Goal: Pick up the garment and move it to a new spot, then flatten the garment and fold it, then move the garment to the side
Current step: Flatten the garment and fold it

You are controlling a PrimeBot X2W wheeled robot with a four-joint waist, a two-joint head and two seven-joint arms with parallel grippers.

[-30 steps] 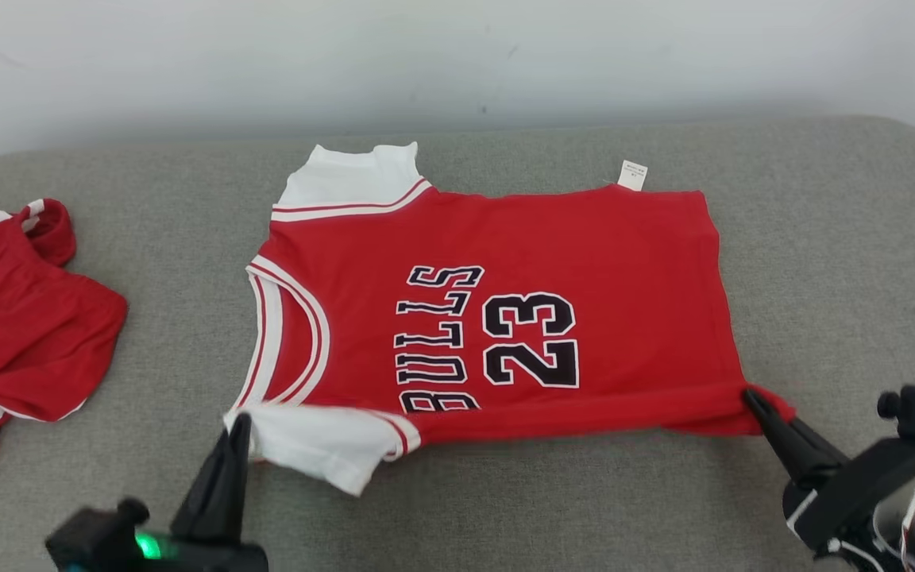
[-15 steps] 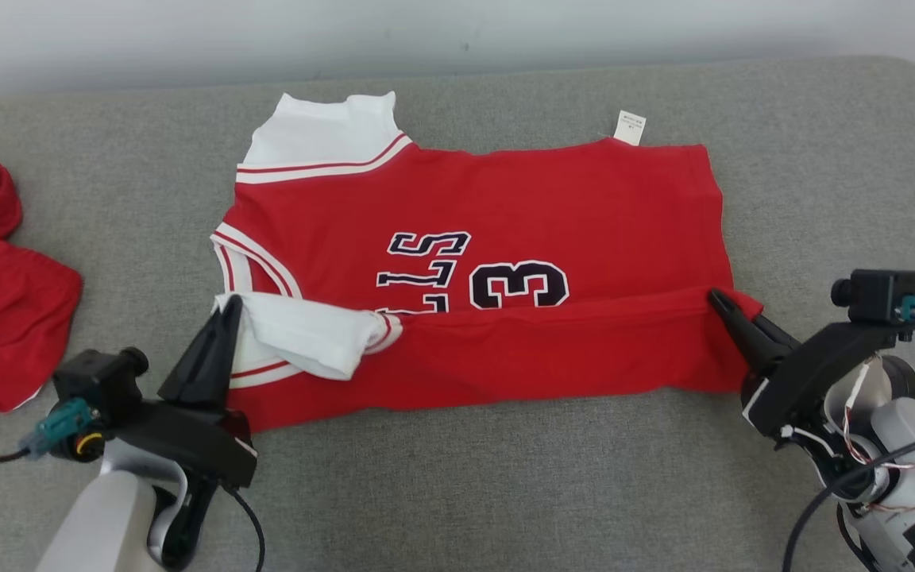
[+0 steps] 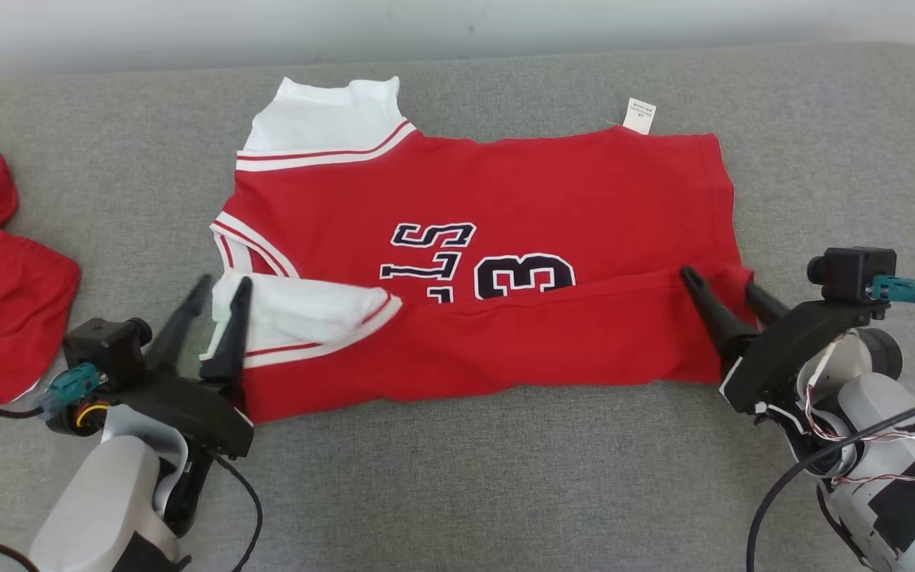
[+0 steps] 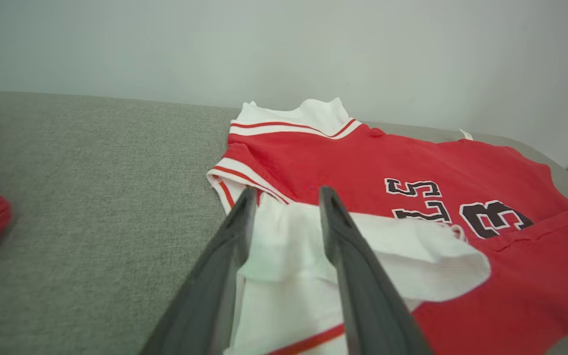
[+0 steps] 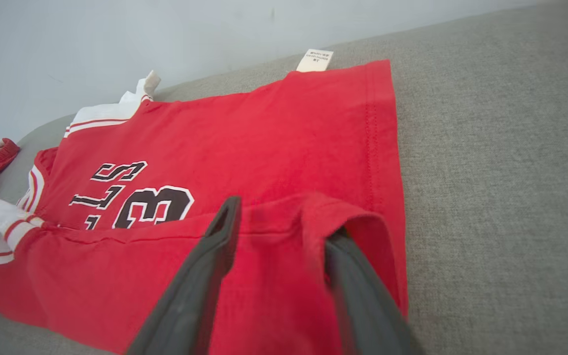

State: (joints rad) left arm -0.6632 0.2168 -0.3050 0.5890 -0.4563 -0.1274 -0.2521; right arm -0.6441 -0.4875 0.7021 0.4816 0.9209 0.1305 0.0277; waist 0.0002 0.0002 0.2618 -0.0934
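A grey fabric-covered surface (image 3: 457, 492) fills most of the head view, with a pale wall (image 3: 187, 32) along the top edge. The red jersey (image 3: 553, 191) lies across the centre of the frame, its neckline toward the left and its hem toward the right, black lettering and a number showing on its chest. Its lower long edge is folded up over the body, covering the bottom of the print. A small white tag (image 3: 639, 115) sticks out at the upper right edge of the garment. At the lower left the left gripper (image 3: 224, 282) stands with its fingers spread, and the white sleeve (image 3: 299, 314) lies between them; in the left wrist view the cloth (image 4: 289, 236) sits loose in the gap, not pinched. At the right the right gripper (image 3: 720, 280) also has its fingers apart at the folded hem corner; in the right wrist view the red fabric drapes over one finger (image 5: 358, 291). A second red garment (image 3: 5, 310) lies crumpled at the left edge, well apart from the jersey.
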